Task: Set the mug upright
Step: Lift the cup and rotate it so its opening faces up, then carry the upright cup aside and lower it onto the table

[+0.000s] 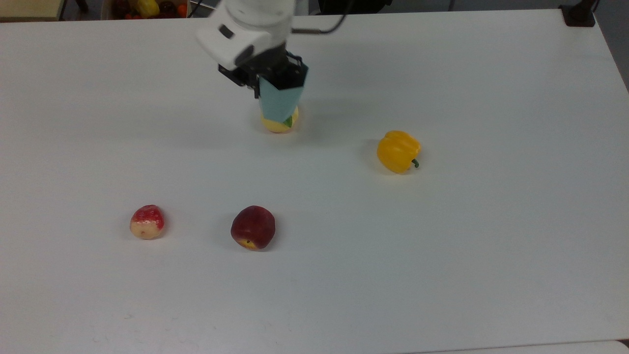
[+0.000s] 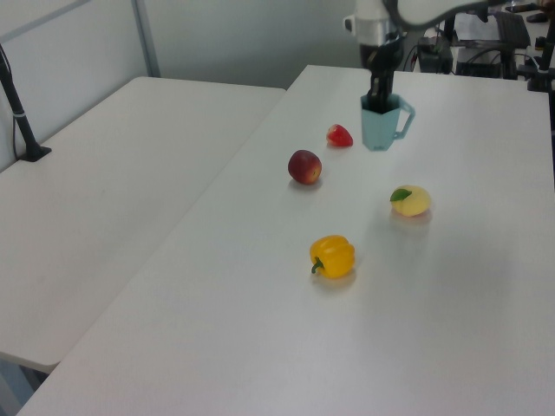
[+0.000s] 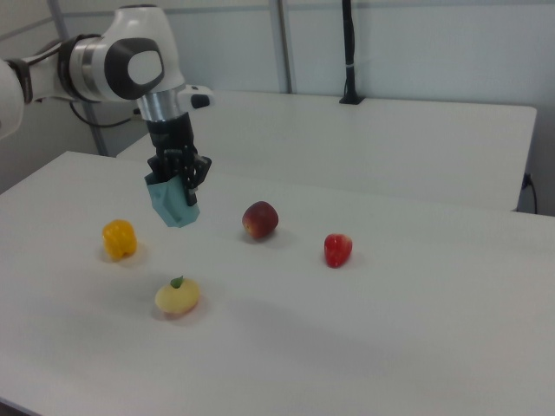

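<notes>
Mug (image 2: 379, 126) is up in the air, rim on top, base tapering down, hanging clear above the worktop (image 1: 442, 246). In the left view I see a handle sticking out on the left view's right, and the mug looks close to upright; in the right view (image 3: 173, 204) it tilts a little. My claw (image 2: 375, 91) comes down from above and pinches the mug at its rim, one finger dipping inside the opening, as the left view shows. In the top view the mug (image 1: 278, 103) sits right under my claw (image 1: 268, 73) and covers part of the lemon (image 1: 280, 124) lying on the worktop below it.

Lemon with its green leaf is well apart from the mug in the right view (image 3: 177, 296), nearer the camera. Yellow pepper (image 1: 398, 150) lies off to the top view's right, on its side, stem pointing right. Peach (image 1: 253, 227) and strawberry (image 1: 147, 222) rest further down the top view, near each other, the strawberry on the left. In the left view the strawberry (image 2: 339, 135) is just left of the hanging mug, the peach (image 2: 304, 166) a bit closer in.
</notes>
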{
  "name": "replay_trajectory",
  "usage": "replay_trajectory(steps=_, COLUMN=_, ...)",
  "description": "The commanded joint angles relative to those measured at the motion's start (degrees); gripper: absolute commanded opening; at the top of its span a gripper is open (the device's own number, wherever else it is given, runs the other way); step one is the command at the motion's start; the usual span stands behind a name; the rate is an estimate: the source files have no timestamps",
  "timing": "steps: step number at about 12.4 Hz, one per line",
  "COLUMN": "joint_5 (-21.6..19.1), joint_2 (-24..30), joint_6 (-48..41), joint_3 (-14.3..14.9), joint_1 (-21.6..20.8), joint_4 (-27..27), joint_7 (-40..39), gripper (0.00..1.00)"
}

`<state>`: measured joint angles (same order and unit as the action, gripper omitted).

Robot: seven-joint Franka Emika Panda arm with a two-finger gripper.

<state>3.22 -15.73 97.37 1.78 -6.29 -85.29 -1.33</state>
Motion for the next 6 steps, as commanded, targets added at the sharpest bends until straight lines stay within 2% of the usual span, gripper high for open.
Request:
replay_trajectory(steps=1, joint_5=-9.4, joint_2=6.7, joint_6=-0.2, joint_3=7.3, joint_1=1.7, joint_4=-7.2, joint_7=-14.1, gripper=0.0)
replay_trajectory(steps=2, joint_5=-10.3, joint_2=7.5, joint_6=-0.2, joint_3=10.0, joint_1=1.8, joint_4=-7.9, joint_7=-16.8, gripper=0.0)
replay_trajectory(steps=4, joint_5=-10.5, joint_2=8.3, joint_6=0.4, joint_3=17.3, joint_1=1.9, joint_4=-11.2, joint_7=-22.9, gripper=0.0)
replay_trajectory(steps=6, joint_5=-10.5, joint_2=7.8, joint_6=4.5, joint_3=21.8, joint_1=1.9, joint_4=-14.8, joint_7=-29.3, gripper=0.0)
